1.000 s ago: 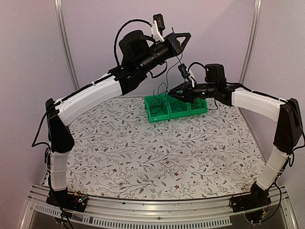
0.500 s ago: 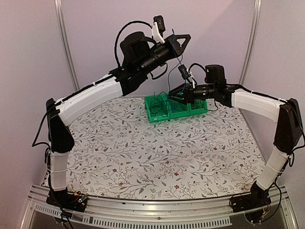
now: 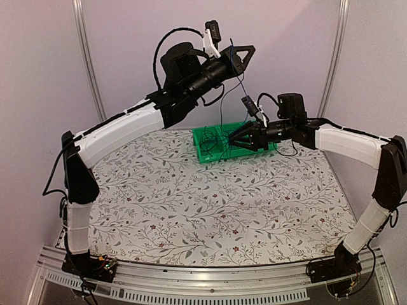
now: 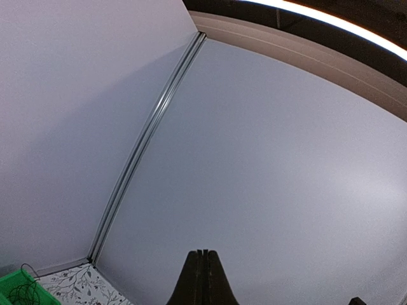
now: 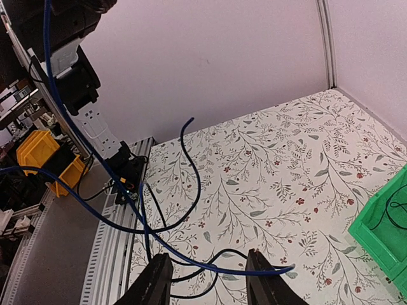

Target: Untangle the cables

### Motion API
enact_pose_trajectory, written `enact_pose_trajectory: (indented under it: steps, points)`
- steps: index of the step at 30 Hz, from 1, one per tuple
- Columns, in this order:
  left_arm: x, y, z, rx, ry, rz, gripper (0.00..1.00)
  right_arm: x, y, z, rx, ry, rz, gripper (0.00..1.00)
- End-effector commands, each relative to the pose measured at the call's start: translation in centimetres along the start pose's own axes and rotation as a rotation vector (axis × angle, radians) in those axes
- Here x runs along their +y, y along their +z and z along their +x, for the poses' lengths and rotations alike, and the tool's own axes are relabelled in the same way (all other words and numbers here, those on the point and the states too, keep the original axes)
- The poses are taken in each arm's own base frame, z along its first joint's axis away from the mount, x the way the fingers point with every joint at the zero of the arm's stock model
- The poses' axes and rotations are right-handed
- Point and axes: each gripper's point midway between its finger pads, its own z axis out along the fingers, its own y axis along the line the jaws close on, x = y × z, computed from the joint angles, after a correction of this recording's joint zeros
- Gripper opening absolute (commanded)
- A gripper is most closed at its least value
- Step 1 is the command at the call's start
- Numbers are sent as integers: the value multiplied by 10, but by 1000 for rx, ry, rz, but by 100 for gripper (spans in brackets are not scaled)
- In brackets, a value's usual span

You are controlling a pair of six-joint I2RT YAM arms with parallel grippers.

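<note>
I see bright, even light and faint shadows; a light strip (image 4: 331, 21) glows overhead, and wrist views bend at edges.

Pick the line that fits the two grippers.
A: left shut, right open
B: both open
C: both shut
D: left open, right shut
A: the left gripper has its black fingers pressed together, holding the thin blue cable high above the green plastic bin, while the right gripper shows a clear gap between its fingers.
</note>
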Motion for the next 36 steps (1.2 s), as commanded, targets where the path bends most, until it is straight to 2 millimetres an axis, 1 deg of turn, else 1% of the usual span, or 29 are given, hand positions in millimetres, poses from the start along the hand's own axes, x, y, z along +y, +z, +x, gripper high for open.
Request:
enact_pose_trajectory:
  steps: [1, 9, 11, 14, 16, 18, 20, 22, 25, 27, 29, 33, 36]
  points:
    - [-12, -2, -8, -31, 10, 25, 0, 25, -3, -6, -13, -53, -105, 42]
    - [-15, -2, -7, -27, 8, 33, 0, 32, -3, -9, -19, -78, -162, 35]
    - [-14, -2, -7, -26, 6, 33, 0, 30, -3, -12, -22, -79, -147, 27]
    - [-15, -2, -7, -28, 7, 36, 0, 27, -3, -17, -30, -80, -122, 9]
    - [-16, -3, -8, -29, 11, 36, 0, 23, -3, -19, -34, -72, -96, 0]
    - [-16, -4, -12, -35, 24, 35, 0, 15, -3, -15, -28, -53, -54, 0]
    - [-19, -5, -18, -44, 45, 31, 0, 1, -7, -9, -28, -30, 3, 0]
    - [-23, -8, -28, -62, 76, 27, 0, -22, -18, 1, -41, 41, 77, 0]
    - [-27, -13, -47, -94, 106, 14, 0, -63, -40, 20, -61, 182, 192, 0]
    - [-27, -15, -54, -102, 100, 10, 0, -79, -51, 28, -68, 239, 226, 0]
    - [-25, -16, -54, -98, 87, 10, 0, -83, -56, 27, -68, 234, 233, 0]
    - [-23, -15, -48, -78, 77, 20, 0, -78, -58, 19, -60, 165, 231, 0]
    - [-24, -15, -49, -81, 80, 22, 0, -82, -60, 21, -47, 145, 264, 0]
